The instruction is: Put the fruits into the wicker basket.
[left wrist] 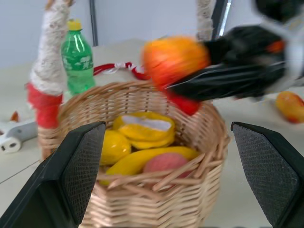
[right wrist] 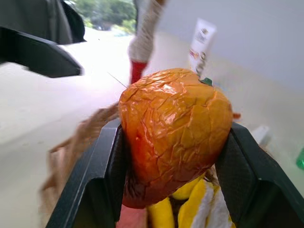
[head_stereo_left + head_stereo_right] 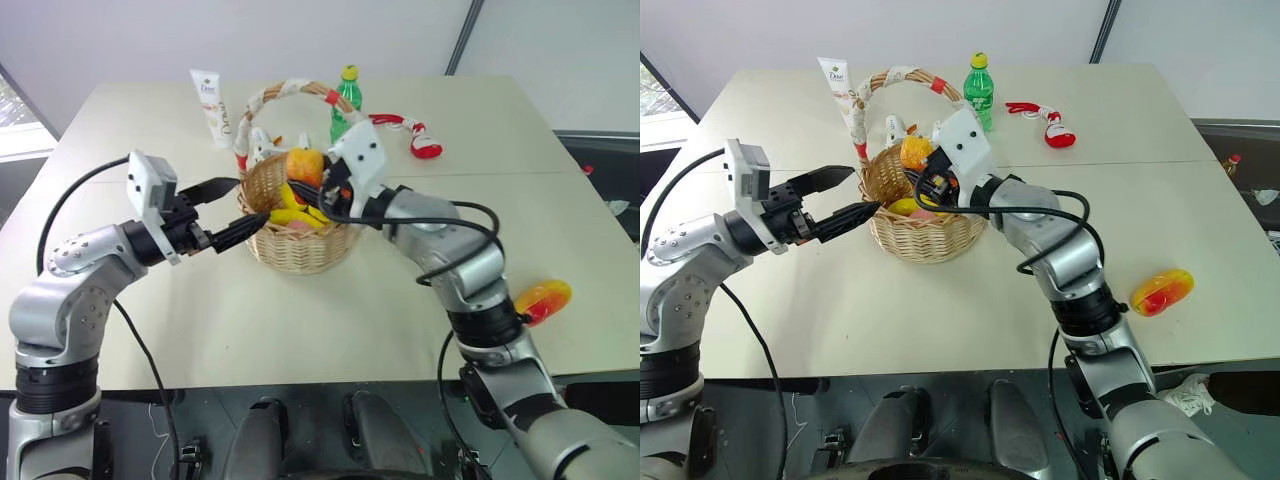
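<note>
Centrally on the pale table [image 3: 200,320] stands the wicker basket [image 3: 300,250], its tall arched handle [image 3: 290,92] wrapped in white and red cloth. Above the basket's opening, the right gripper [image 3: 308,185] is clamped on an orange-red mango-like fruit [image 3: 305,165]; the right wrist view shows this fruit [image 2: 173,133] pressed between the two black fingers [image 2: 102,175], hanging over the yellow pieces below. Inside the basket lie several yellow fruits [image 1: 142,130] and one pinkish-red fruit [image 1: 166,164], all below the rim. The left gripper [image 3: 235,210] is level just beside the basket's near-left wall, its jaws spread wide and empty, one fingertip close to the rim and the other close to the woven wall; whether either touches cannot be told. A second mango-like fruit [image 3: 1162,291], red, orange and yellow, lies on the table well apart from the basket, near the right edge beside the right arm. Behind the basket stand a white tube [image 3: 212,108] and a green bottle with a yellow cap [image 3: 979,90]. To the right of the bottle lies a red-and-white curved object [image 3: 1045,122]. A small white object [image 3: 898,130] lies just behind the basket, partly hidden by the handle.
</note>
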Robot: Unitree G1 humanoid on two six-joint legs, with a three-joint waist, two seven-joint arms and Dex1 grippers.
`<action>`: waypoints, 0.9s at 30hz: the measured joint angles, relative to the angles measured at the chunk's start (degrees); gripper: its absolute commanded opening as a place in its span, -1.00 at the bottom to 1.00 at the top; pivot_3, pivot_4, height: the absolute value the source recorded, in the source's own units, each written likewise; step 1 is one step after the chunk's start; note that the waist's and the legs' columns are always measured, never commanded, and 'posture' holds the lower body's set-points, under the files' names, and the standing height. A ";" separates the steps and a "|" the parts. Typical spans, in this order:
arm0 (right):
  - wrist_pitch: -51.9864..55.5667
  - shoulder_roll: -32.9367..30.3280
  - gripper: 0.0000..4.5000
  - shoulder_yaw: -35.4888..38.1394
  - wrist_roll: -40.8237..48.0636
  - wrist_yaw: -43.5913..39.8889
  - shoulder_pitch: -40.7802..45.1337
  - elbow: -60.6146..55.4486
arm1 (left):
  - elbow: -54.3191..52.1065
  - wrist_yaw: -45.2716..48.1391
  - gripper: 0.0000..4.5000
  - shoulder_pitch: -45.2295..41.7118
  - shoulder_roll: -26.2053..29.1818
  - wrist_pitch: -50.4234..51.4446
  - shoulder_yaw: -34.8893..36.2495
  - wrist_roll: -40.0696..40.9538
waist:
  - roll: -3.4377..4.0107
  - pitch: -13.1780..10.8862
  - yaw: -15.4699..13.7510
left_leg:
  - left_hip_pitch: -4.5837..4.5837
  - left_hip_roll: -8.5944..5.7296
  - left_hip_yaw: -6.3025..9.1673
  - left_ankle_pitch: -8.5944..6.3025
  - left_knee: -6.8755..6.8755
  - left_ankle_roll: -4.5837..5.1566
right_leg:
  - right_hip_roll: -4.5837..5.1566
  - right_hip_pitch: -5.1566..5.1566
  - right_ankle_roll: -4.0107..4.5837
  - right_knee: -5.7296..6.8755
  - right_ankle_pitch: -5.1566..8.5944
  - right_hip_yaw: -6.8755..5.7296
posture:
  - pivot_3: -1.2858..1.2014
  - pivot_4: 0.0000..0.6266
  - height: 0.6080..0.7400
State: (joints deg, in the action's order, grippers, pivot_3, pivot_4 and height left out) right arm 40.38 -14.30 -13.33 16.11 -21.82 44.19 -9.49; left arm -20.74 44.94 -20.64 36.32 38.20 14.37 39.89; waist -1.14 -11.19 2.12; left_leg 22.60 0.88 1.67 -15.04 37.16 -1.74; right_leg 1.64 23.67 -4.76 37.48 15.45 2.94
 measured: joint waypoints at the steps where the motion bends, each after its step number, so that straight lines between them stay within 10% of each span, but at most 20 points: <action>1: -0.39 0.29 0.52 0.00 -0.44 0.02 0.06 0.76 | -0.40 -0.44 1.00 0.18 -0.26 0.05 -0.06 0.17 | 0.00 0.00 0.03 | 0.00 0.00 -0.01 0.00 -0.01 0.00 | 0.00 0.01 0.00 0.00 0.00 0.00 | 0.03 -0.52 1.00; 4: -2.25 0.36 0.99 -0.16 -2.10 -0.48 0.05 1.12 | -1.04 -1.53 1.00 0.28 -0.66 0.26 -0.18 0.82 | 0.00 0.00 0.20 | 0.02 0.00 -0.01 0.00 -0.01 0.00 | 0.00 0.05 0.00 0.01 0.00 0.00 | 0.03 -0.52 1.00; 10: -2.85 -8.43 0.99 2.96 2.01 -8.85 -6.70 -13.79 | -2.43 -2.33 1.00 -0.61 -1.92 0.91 -2.36 2.64 | -0.01 0.00 -0.26 | 0.05 -0.02 0.03 -0.01 0.00 0.02 | 0.00 -0.01 -0.01 -0.05 0.00 -0.03 | 0.03 -0.52 1.00; 17: 6.43 -25.29 0.99 25.20 14.32 -16.19 -28.58 -30.24 | -2.42 -1.10 1.00 -5.47 -6.00 1.26 -8.97 4.38 | -0.01 0.01 -1.62 | -0.02 -0.14 -0.04 -0.02 0.00 0.05 | -0.07 -0.24 -0.01 -0.26 0.01 -0.07 | 0.03 -0.52 1.00; 27: -9.22 -44.61 0.99 48.75 -2.20 -31.33 -62.15 -27.43 | 5.11 6.29 1.00 -11.77 -9.88 -1.13 -18.35 1.57 | 0.06 0.05 -0.59 | -0.25 0.06 -0.24 -0.04 0.06 0.08 | -0.57 -0.32 -0.02 -0.26 0.03 0.18 | 0.03 -0.52 1.00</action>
State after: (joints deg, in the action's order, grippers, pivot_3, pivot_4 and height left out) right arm 31.16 -58.92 35.42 13.90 -53.14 -17.97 -36.92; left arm -15.63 51.24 -32.41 26.45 37.07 -3.98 41.46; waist -1.08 -11.15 1.52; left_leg 22.35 0.94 1.43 -15.08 37.22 -1.66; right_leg 1.07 23.35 -4.78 37.22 15.48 3.12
